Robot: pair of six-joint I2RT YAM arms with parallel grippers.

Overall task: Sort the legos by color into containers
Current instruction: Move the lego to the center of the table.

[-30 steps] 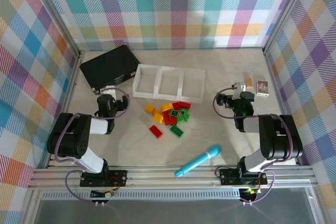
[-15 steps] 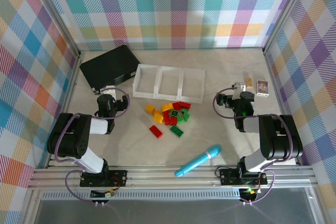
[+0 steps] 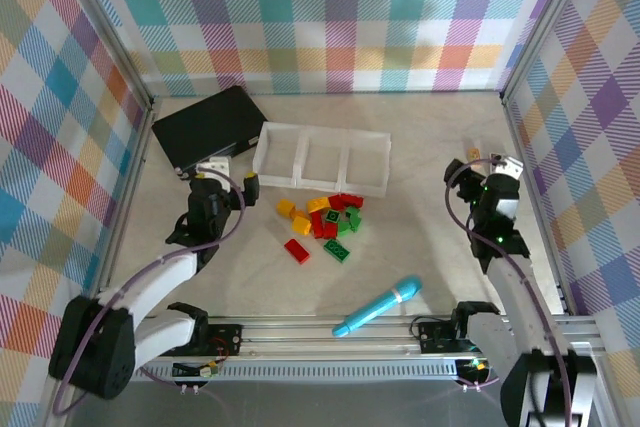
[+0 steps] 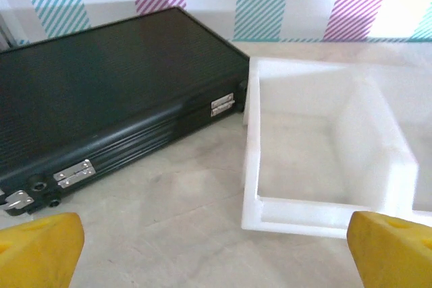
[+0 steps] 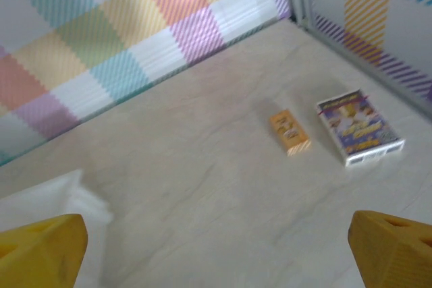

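Note:
The legos (image 3: 325,219) lie in a loose pile of red, yellow and green bricks just in front of the white tray, with a red brick (image 3: 296,250) and a green brick (image 3: 337,251) a little nearer. The containers (image 3: 320,185) are three square compartments side by side in that tray, and nothing shows inside them. My left gripper (image 3: 232,175) hangs open to the left of the pile, by the tray's left front corner (image 4: 251,160). Its yellow fingertips (image 4: 37,247) stand wide with bare table between them. My right gripper (image 3: 485,162) is open at the far right, well away from the bricks, over bare table (image 5: 216,254).
A flat black case (image 3: 208,127) lies behind the left gripper, touching the tray's left end (image 4: 108,85). A long blue stick (image 3: 377,307) rests near the front rail. A small orange box (image 5: 290,131) and a printed card box (image 5: 360,126) sit by the right wall.
Both arms have lifted their grippers. The left gripper has moved toward the tray's left corner, the right gripper toward the right wall. The bricks have not moved.

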